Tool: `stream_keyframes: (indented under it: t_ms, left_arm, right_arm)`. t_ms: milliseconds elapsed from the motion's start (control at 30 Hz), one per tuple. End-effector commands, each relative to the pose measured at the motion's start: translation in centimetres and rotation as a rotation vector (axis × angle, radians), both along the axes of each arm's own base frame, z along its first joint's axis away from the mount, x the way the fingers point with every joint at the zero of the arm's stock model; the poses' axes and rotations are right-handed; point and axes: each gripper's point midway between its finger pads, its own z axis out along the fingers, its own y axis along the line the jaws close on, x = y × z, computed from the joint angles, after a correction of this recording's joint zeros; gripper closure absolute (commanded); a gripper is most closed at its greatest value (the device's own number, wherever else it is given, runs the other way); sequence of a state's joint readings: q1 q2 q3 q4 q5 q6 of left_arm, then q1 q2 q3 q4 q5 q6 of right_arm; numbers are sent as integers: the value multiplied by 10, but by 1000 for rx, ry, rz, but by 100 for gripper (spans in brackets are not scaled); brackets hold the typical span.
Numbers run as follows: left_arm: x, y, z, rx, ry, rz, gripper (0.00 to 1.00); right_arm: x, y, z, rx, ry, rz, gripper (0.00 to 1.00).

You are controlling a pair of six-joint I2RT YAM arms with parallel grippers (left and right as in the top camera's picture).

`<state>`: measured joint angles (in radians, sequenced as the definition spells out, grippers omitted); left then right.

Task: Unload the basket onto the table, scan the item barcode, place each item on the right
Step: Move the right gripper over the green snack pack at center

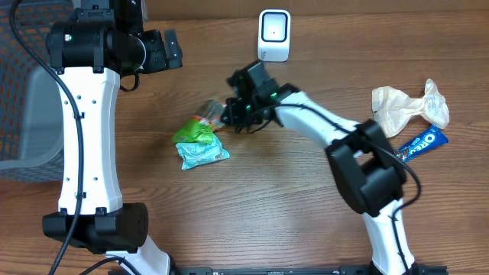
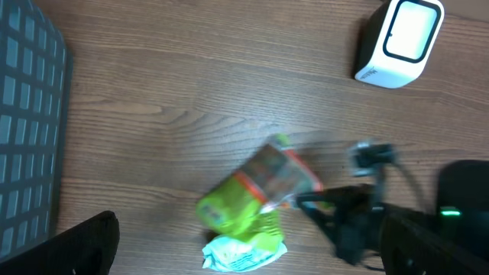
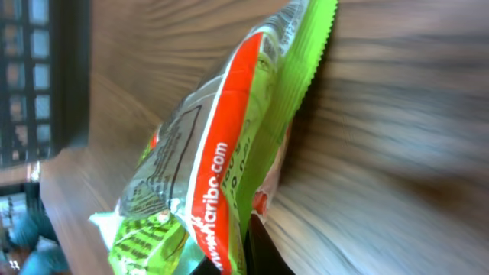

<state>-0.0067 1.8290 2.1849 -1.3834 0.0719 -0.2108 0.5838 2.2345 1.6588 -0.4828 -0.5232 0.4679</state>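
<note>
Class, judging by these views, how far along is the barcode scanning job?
Done: the right end effector is shut on the Haribo bag. In hand: the bag sits well short of the white scanner. Left: bringing it there and presenting the barcode.

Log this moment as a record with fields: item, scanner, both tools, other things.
item: green candy bag, overlapping a teal packet
scanner: white scanner, at the far edge, apart from the bag
right tool: shut on the green candy bag's end
left tool: open, holding nothing
others: Oreo pack, crumpled beige wrapper
</note>
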Motion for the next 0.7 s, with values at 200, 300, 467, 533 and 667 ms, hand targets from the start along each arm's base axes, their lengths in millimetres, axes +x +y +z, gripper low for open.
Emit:
stream_keyframes:
  t_ms: [200,300,467,533,667]
  left_arm:
    - [-2,-1,8,-13,-22,8,0]
    - [-2,-1,8,-13,-22,8,0]
    - [-2,-1,8,-13,-22,8,0]
    - [-2,-1,8,-13,-22,8,0]
    - [-2,-1,8,-13,-22,8,0]
  right_arm:
    - [12,-92,31,-187,146,-332,96]
    - [1,-105,25,-221,217,-333,96]
    - [-26,-117,18,-283,298,-265,93]
    - [-32,-120,17,-297,312,-247,82]
    - [-36,-118,25,-283,324,-209,62]
